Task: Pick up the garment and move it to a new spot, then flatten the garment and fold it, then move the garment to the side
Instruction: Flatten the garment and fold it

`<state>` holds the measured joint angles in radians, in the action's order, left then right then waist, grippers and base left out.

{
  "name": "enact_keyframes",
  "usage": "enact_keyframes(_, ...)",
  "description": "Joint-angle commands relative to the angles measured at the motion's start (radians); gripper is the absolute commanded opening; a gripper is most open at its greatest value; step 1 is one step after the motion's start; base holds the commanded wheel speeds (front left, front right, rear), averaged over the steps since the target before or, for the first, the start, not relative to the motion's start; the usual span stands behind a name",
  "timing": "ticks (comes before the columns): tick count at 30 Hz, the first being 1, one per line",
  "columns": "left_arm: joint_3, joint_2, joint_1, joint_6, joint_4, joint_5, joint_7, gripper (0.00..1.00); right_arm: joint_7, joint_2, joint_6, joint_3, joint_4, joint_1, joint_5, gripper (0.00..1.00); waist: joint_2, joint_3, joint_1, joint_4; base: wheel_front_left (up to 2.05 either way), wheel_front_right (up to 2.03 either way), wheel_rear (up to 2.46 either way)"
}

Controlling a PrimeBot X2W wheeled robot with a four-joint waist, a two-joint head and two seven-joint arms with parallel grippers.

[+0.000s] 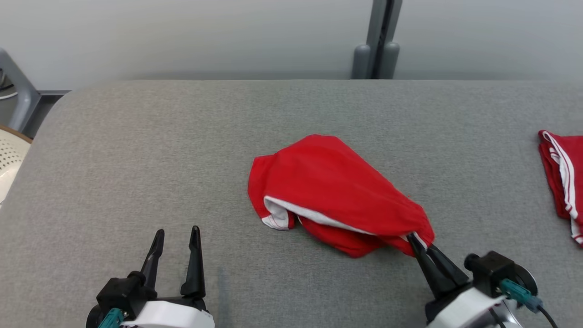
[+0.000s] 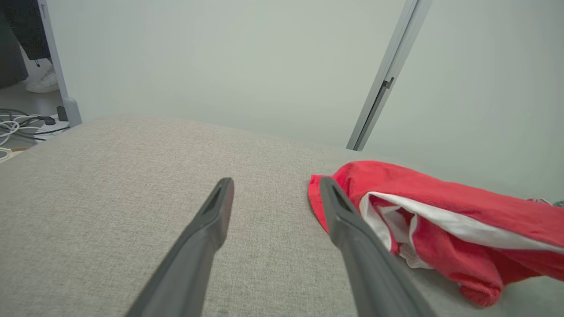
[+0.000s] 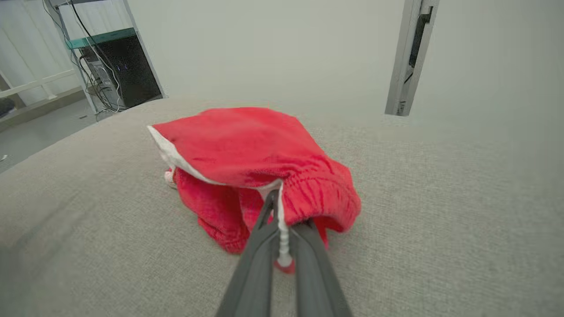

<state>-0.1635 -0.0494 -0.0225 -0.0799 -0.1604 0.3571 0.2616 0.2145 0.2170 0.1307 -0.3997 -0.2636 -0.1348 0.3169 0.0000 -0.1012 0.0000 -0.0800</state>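
Two dark long-fingered tools sit nearest: left tool (image 1: 177, 230) spread open above bare cloth, right tool (image 1: 416, 240) clamped on the edge of one crumpled red garment with white lining (image 1: 328, 182) at mid-desk. One more red white-striped garment (image 1: 562, 177) lies at the right edge. Grey fabric-covered desk (image 1: 136, 150) meets a pale wall (image 1: 182, 36); broad bare fabric spreads leftward

Left arm (image 1: 155, 314) holds its jaws spread wide; right arm (image 1: 473, 303) has its jaws clamped together.
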Motion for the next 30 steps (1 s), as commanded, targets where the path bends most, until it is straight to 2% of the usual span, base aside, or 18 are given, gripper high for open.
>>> enact_keyframes(1, 0.002, -0.003, 0.008, 0.002, 0.002, -0.006, 0.005, 1.00, -0.007, 0.008, 0.000, 0.016, 0.014, 0.020, 0.006, 0.00, 0.0000, -0.005, 0.0000, 0.015, 0.00, 0.00, 0.00)
enact_keyframes(8, 0.000, -0.003, 0.020, 0.009, -0.007, -0.012, 0.005, 1.00, -0.060, 0.051, 0.000, 0.107, 0.065, 0.081, 0.011, 0.00, 0.0000, -0.011, 0.0000, 0.043, 0.00, 0.00, 0.00)
enact_keyframes(12, -0.006, -0.003, 0.033, 0.008, -0.012, -0.011, 0.005, 1.00, -0.082, 0.067, 0.000, 0.179, 0.034, 0.069, 0.011, 0.00, 0.0000, -0.017, 0.0000, 0.046, 0.00, 0.00, 0.00)
enact_keyframes(23, -0.015, -0.003, 0.047, 0.017, -0.023, -0.015, 0.005, 1.00, -0.081, 0.120, 0.000, 0.176, -0.099, 0.025, 0.057, 0.00, 0.0000, -0.040, 0.0000, 0.038, 0.00, 0.00, 0.00)
enact_keyframes(24, -0.019, -0.003, 0.047, 0.020, -0.027, -0.014, 0.004, 1.00, -0.074, 0.122, 0.000, 0.178, -0.106, 0.023, 0.059, 0.11, 0.0000, -0.042, 0.0000, 0.040, 0.00, 0.00, 0.00)
enact_keyframes(25, -0.022, -0.003, 0.048, 0.020, -0.029, -0.012, 0.005, 1.00, -0.069, 0.123, 0.000, 0.178, -0.113, 0.022, 0.062, 0.27, 0.0000, -0.043, 0.0000, 0.043, 0.00, 0.00, 0.00)
enact_keyframes(26, -0.022, -0.003, 0.048, 0.020, -0.029, -0.012, 0.005, 1.00, -0.069, 0.123, 0.000, 0.178, -0.113, 0.022, 0.062, 0.27, 0.0000, -0.043, 0.0000, 0.043, 0.00, 0.00, 0.00)
enact_keyframes(27, -0.023, -0.003, 0.050, 0.020, -0.030, -0.011, 0.005, 1.00, -0.064, 0.124, 0.000, 0.178, -0.119, 0.021, 0.065, 0.44, 0.0000, -0.044, 0.0000, 0.046, 0.00, 0.00, 0.00)
enact_keyframes(29, -0.026, -0.003, 0.055, 0.021, -0.034, -0.009, 0.005, 1.00, -0.049, 0.129, 0.000, 0.175, -0.121, 0.019, 0.071, 1.00, 0.0000, -0.047, 0.0000, 0.057, 0.00, 0.00, 0.00)
enact_keyframes(30, -0.027, -0.003, 0.055, 0.022, -0.035, -0.008, 0.005, 1.00, -0.042, 0.130, 0.000, 0.172, -0.118, 0.020, 0.075, 1.00, 0.0000, -0.048, 0.0000, 0.062, 0.00, 0.00, 0.00)
